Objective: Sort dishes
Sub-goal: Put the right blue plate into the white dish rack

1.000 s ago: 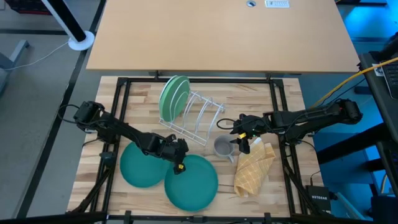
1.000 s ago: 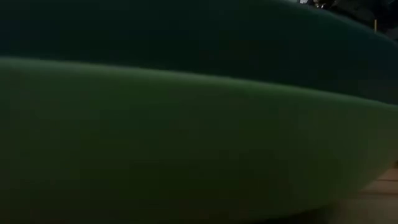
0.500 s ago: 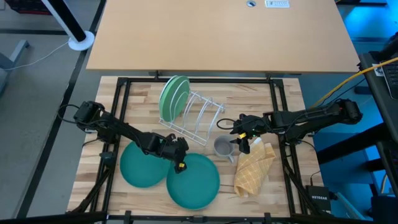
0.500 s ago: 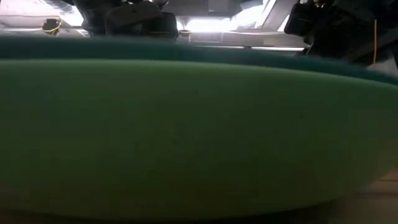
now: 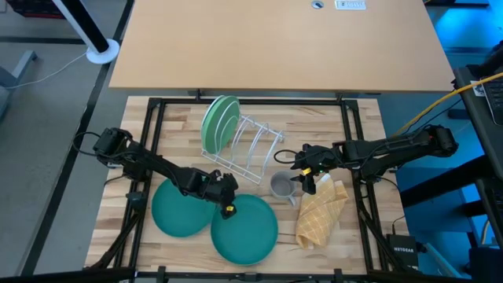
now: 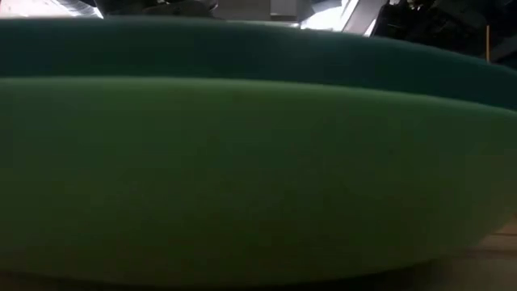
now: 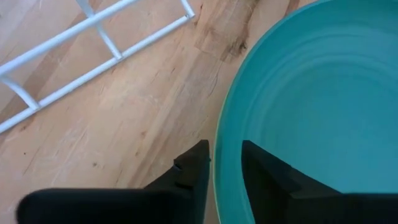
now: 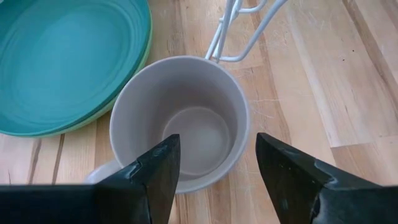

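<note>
At the near middle of the wooden table (image 5: pixel 181 118), the left gripper (image 5: pixel 227 201) straddled the far rim of a round, flat teal plastic plate (image 5: pixel 245 229), one finger on the plate's inner face and the other outside the rim; the left wrist view showed the edge (image 7: pixel 217 155) running between the fingers (image 7: pixel 193 171), which stood barely wider than it, though whether they pressed on it could not be told. A second teal plate (image 5: pixel 174 211) lay just to its left, partly overlapped. Two lighter green plates (image 5: pixel 219 122) stood on edge in the white wire dish rack (image 5: pixel 255 149) at the far middle.

Such a plate was probably light and stiff but smooth, so a pinch at the raised rim was the sensible hold; it might pivot or slip once lifted.

To the right, the right gripper (image 5: pixel 308 179) hovered with its fingers partly open over a small grey metal cup (image 5: pixel 280 185), beside a tan waffle-patterned cloth (image 5: pixel 321 212). The right wrist view looked down into the empty cup (image 8: pixel 183 121). The low view was filled by a plate's green underside (image 6: pixel 242 178) and showed nothing of the rack.
</note>
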